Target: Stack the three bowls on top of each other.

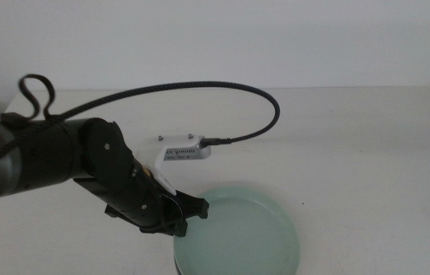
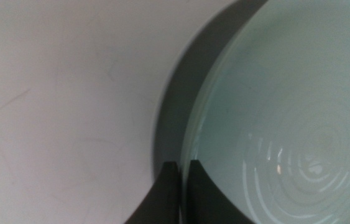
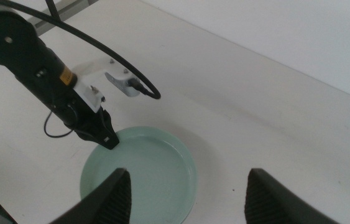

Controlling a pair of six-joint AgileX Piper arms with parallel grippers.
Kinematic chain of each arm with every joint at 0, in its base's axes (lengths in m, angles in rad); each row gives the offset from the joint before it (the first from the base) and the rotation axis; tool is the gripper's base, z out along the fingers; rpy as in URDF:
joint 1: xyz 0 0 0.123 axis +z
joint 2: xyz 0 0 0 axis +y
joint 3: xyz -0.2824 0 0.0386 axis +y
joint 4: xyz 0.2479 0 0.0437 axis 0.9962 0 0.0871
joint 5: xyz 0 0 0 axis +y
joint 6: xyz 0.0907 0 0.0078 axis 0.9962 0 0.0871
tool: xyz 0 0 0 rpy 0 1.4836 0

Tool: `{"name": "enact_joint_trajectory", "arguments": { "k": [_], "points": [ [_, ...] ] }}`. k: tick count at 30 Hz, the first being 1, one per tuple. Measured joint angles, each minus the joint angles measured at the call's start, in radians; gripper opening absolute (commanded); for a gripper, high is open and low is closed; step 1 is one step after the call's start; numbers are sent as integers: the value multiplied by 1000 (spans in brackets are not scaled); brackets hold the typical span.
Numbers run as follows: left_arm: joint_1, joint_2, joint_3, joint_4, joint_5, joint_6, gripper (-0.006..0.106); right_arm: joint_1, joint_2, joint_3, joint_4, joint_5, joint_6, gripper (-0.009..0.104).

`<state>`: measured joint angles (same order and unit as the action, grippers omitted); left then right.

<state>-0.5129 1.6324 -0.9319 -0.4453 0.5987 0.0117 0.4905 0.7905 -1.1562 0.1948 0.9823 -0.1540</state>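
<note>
The white table (image 1: 352,137) carried the mint green bowl (image 1: 241,233) at its near edge, and something dark showed under the bowl's rim, perhaps another dish; I could not tell. My left gripper (image 1: 192,208) reached in from the left side and its jaws were pinched on the rim of the mint green bowl. My right gripper (image 3: 187,193) hung above the table near this bowl, jaws wide apart, holding nothing.
</note>
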Motion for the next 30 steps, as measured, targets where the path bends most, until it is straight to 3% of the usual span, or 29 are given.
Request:
{"name": "enact_joint_trajectory", "arguments": {
  "k": [2,4,8,10,20,30],
  "points": [
    [0,13,0,-3,-5,0,17,0,0,0,0,1,0,48],
    [0,16,0,-3,-5,-1,36,0,0,0,0,1,0,48],
    [0,11,0,4,-2,-2,86,0,0,0,0,1,0,48],
    [1,-3,-6,21,11,-2,105,0,0,0,0,1,0,48],
    [181,-174,-143,115,203,-2,105,0,0,0,0,1,0,48],
    [425,-340,-283,325,284,-2,105,0,0,0,0,2,0,48]
  ]
}}
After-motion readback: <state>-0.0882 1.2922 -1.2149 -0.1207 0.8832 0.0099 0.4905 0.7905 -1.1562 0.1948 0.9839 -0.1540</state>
